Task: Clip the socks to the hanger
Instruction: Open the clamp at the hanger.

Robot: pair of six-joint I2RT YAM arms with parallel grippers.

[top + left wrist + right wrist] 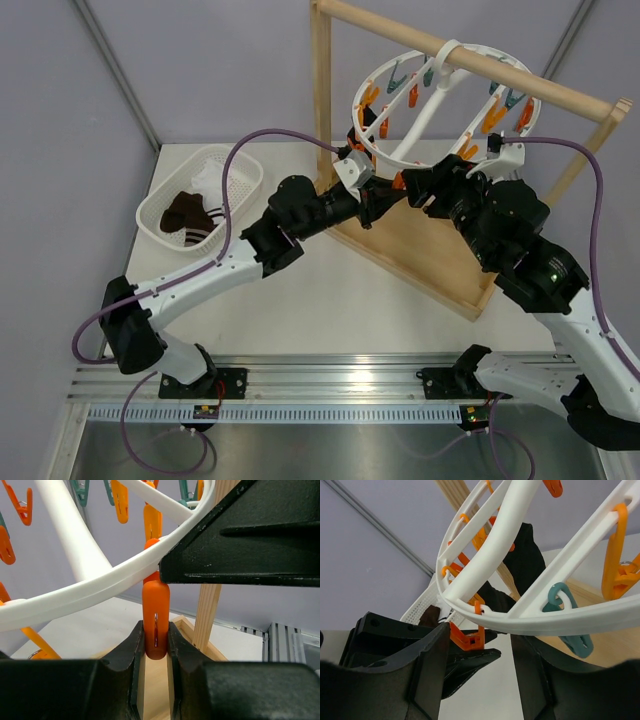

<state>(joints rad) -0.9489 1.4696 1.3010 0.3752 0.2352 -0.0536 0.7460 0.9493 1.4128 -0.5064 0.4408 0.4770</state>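
The white ring hanger (428, 105) hangs by its hook from the wooden rod, with orange and teal clips around it. My left gripper (156, 635) is shut on one orange clip (156, 605) that dangles from the ring's near rim (90, 587). My right gripper (480, 655) is open just under the same stretch of rim (545, 620), facing that orange clip (467, 639) with nothing held. In the top view the two grippers meet at the rim, left (385, 195) and right (425, 185). Dark and striped socks (190, 212) lie in the basket.
The white mesh basket (240, 170) stands at the back left of the table. The wooden frame stand (420, 250) carries the hanger and crosses the table diagonally, its post (207, 610) close behind the clip. A teal clip (570, 625) hangs beside my right finger.
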